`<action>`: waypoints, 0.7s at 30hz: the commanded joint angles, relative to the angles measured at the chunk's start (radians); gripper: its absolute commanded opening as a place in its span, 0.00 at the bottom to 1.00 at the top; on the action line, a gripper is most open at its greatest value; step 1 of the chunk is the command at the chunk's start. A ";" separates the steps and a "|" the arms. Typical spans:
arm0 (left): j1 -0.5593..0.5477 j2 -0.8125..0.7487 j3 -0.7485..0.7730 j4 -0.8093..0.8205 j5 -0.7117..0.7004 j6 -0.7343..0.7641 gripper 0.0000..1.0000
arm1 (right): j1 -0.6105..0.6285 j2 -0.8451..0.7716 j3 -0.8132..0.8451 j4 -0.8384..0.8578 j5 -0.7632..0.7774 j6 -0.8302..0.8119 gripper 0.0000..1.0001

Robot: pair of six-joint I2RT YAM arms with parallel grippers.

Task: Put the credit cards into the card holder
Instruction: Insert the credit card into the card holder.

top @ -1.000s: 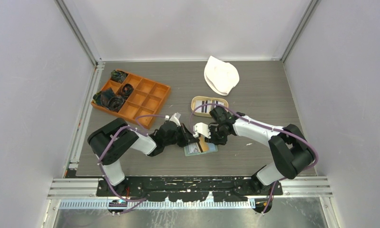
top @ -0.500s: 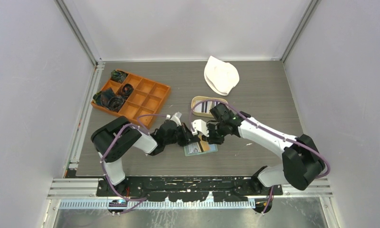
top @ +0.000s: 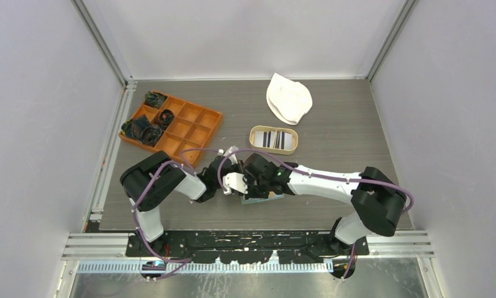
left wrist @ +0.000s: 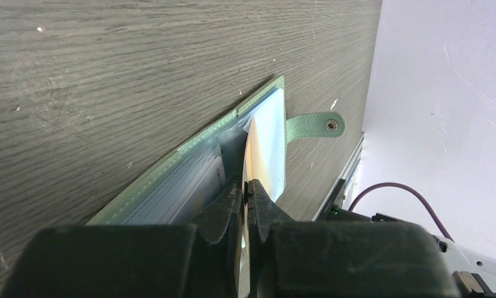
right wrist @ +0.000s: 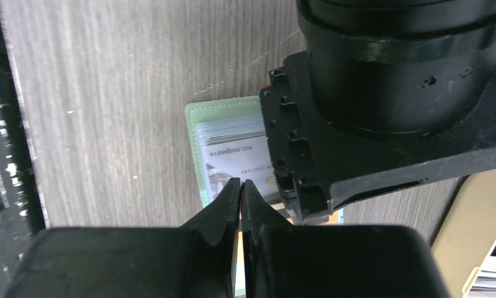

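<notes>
Both claws are crowding the open card holder on the bench.
The left claw is pinching a credit card standing on edge over the holder's pale pockets; the right claw is hovering just above the holder, jaws pressed together.

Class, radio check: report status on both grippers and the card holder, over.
Left gripper pinching a credit card at the card holder. Right gripper shut just over it, nothing clearly held. Left gripper's body crowds the opening, over.
</notes>
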State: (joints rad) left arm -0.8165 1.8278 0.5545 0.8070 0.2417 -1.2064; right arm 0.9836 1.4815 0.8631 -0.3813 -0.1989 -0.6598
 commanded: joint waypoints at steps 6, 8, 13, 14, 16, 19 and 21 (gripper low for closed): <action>-0.001 0.042 0.006 -0.048 0.024 0.035 0.07 | 0.030 0.052 0.007 0.097 0.190 -0.012 0.09; -0.001 0.044 0.008 -0.045 0.027 0.034 0.08 | 0.030 0.066 0.004 0.099 0.196 -0.024 0.09; -0.001 0.048 0.011 -0.043 0.037 0.033 0.10 | 0.030 0.077 -0.004 0.099 0.269 -0.052 0.09; 0.000 0.049 0.012 -0.043 0.039 0.033 0.10 | 0.030 0.079 -0.007 0.099 0.279 -0.062 0.09; 0.000 0.048 0.012 -0.043 0.041 0.033 0.11 | 0.029 0.081 -0.012 0.099 0.298 -0.073 0.09; 0.003 0.048 0.012 -0.044 0.045 0.032 0.12 | 0.030 0.079 -0.015 0.097 0.316 -0.084 0.09; 0.005 0.048 0.011 -0.045 0.048 0.033 0.12 | 0.030 0.076 -0.015 0.089 0.320 -0.089 0.09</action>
State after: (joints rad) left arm -0.8085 1.8526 0.5735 0.8196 0.2626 -1.2060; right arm 1.0264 1.5558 0.8490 -0.3439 0.0322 -0.7250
